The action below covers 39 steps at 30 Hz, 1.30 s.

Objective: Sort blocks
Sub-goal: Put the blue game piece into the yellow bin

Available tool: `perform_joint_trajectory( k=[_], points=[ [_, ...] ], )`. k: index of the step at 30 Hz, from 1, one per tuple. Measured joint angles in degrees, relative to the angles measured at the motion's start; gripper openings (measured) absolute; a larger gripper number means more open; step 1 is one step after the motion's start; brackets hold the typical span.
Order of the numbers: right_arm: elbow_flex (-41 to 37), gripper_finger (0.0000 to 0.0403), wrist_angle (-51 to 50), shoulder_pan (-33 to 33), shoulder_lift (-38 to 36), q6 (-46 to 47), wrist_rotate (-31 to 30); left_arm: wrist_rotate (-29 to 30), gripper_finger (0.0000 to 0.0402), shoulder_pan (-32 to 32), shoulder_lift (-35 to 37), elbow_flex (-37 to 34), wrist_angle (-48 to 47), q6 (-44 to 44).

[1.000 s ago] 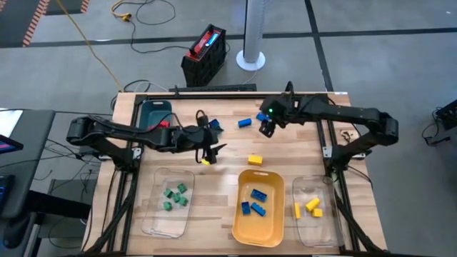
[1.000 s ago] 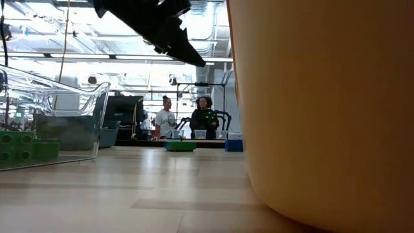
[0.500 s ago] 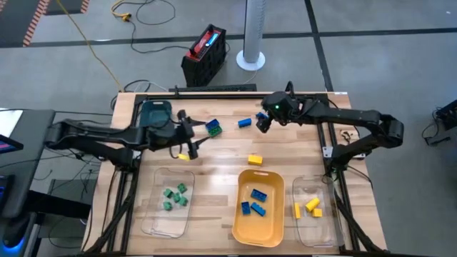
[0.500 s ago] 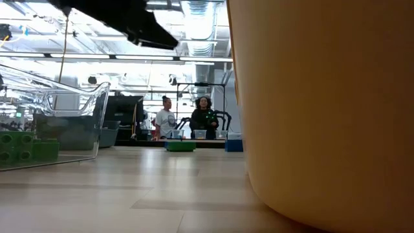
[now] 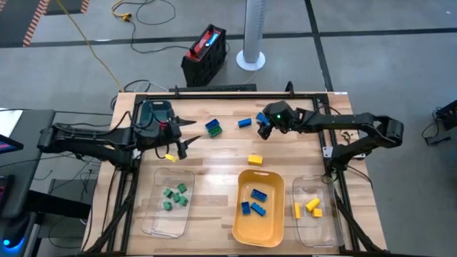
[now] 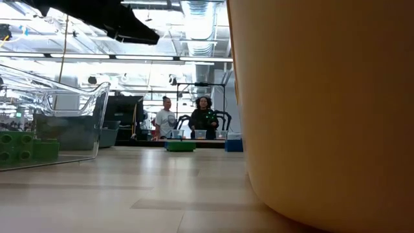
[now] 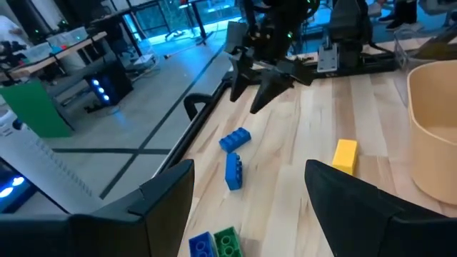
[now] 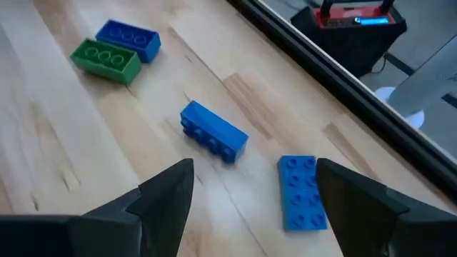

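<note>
Both grippers open and empty. Left gripper (image 5: 180, 135) sits over the desk's left side, just past the teal tray (image 5: 153, 113) in the far-left corner, fingers (image 7: 161, 196) spread wide with nothing between them. Right gripper (image 5: 262, 128) hovers near the far edge around the middle, jaws apart, nothing held; two blue blocks (image 8: 213, 131) lie on the wood just ahead of it, apart from each other and untouched. Green+blue pair of blocks (image 5: 213, 128) sits side by side and touching, near the far edge between the two grippers. One yellow block (image 5: 255, 159) lies loose mid-desk, just beyond the far rim of the yellow tray (image 5: 243, 225). Sorted so far: green blocks (image 5: 174, 197) in the clear tray (image 5: 151, 223) at the near-left, blue blocks (image 5: 255, 201) in the yellow tray at the near edge centre, yellow blocks (image 5: 308, 207) in the clear tray (image 5: 330, 228) at the near-right. Low view: two people (image 6: 204, 120) standing in the room well behind the desk.
</note>
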State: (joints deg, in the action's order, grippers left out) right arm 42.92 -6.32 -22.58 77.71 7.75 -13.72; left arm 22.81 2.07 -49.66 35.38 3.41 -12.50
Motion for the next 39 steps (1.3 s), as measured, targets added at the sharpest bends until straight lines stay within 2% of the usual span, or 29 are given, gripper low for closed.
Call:
perform_joint_trajectory(
  k=[3, 9, 14, 25, 32, 39],
  points=[
    [-4.57, 0.0305, 8.41, 1.75, 0.00, 0.80, -0.16, 0.02, 0.0263, 0.00, -0.08, -0.07, -0.09, 0.21],
    [-11.12, 0.0305, 20.15, 5.70, -0.66, 0.81, -7.15, 0.04, 0.0263, 0.00, -0.10, -0.07, -1.07, 0.64],
    [-17.02, 0.0305, 24.91, 3.43, -0.57, 3.65, -7.30, 0.07, 0.0263, 0.00, -0.10, -0.07, -1.04, 0.47],
    [-28.49, 0.0305, 47.48, 1.87, -0.61, 0.63, -7.51, 0.13, 0.0263, 0.00, -0.10, -0.07, 0.36, -0.27],
    [-29.64, 0.0305, 50.97, 0.17, 0.02, -1.42, -7.81, 0.15, 0.0263, 0.00, -0.10, -0.07, 1.41, -1.27],
    [-29.62, 0.0305, 60.61, -2.26, 8.63, -6.04, -7.55, 0.15, 0.0263, 0.02, -0.10, -0.05, 4.27, -3.36]
  ],
)
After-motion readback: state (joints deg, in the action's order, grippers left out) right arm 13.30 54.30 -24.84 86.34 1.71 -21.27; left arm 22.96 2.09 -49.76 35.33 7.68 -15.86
